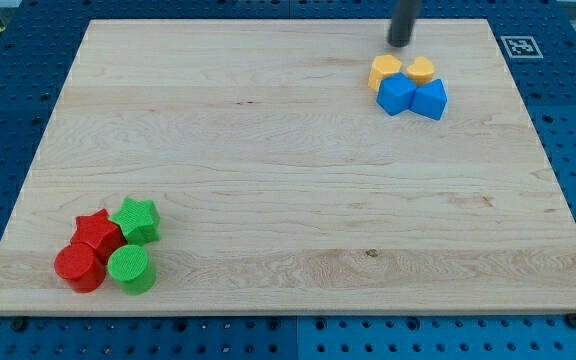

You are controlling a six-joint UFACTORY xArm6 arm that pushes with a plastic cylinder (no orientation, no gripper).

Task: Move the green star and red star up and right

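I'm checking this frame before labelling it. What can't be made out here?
- Rod: the view's top edge cuts it off; only my tip shows, above the yellow blocks.
- Red star: its lower left is hidden by the red cylinder.
- Whether the red star touches the green star: cannot tell.

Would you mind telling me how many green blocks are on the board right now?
2. The green star sits near the view's bottom left, beside the red star. The green cylinder lies just below it. Nothing seems hidden. My tip is far away, top right.
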